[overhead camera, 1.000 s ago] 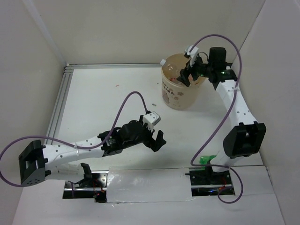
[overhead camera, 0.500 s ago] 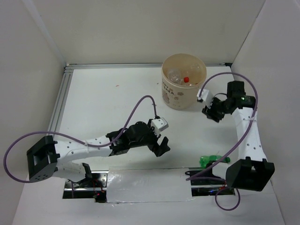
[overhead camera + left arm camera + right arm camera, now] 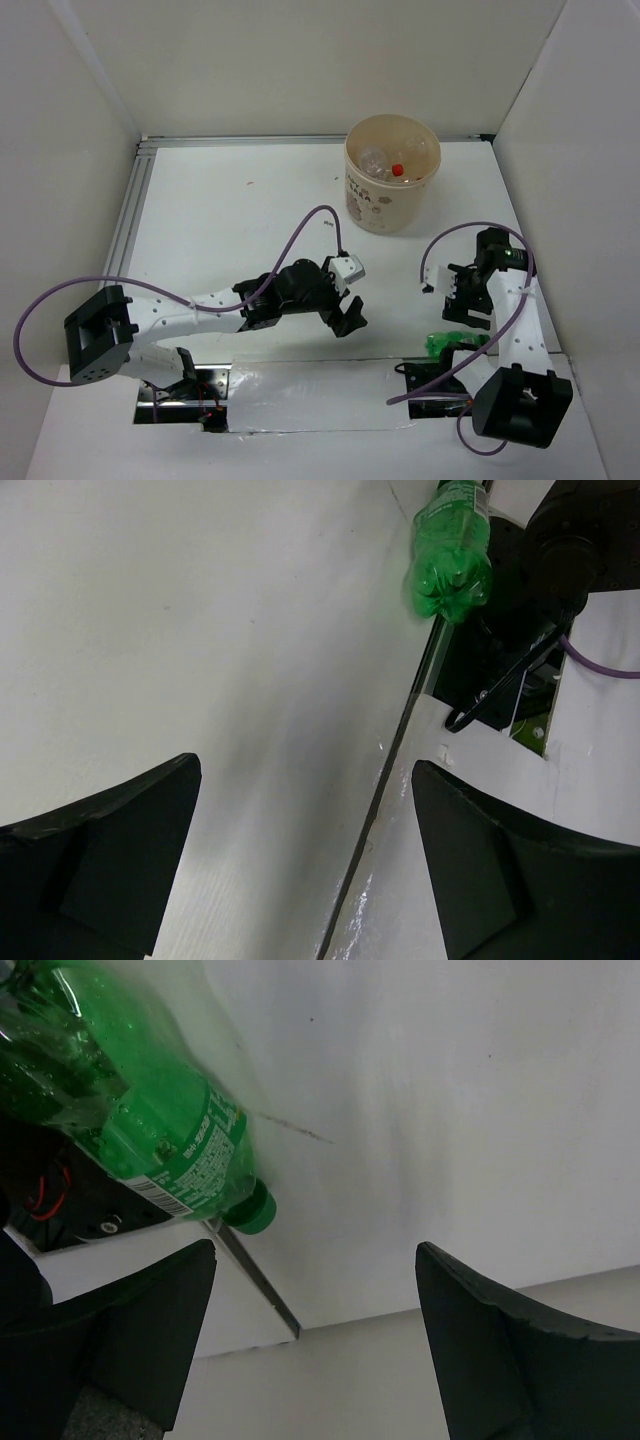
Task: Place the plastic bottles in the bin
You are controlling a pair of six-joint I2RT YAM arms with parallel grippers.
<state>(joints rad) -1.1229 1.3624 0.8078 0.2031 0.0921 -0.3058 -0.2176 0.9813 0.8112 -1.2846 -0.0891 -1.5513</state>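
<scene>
Right gripper (image 3: 458,305) has swung from the one bin (image 3: 385,215) to the single green bottle (image 3: 443,343) well in front of it, fingers spread, empty. Left gripper (image 3: 352,318) likewise gapes. Clear bottles (image 3: 375,160) inside the bin can't be counted.

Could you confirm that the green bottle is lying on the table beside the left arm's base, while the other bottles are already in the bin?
Not quite: the green bottle lies beside the right arm's base, not the left's, as the top external view shows. The other bottles are indeed in the bin.
</scene>
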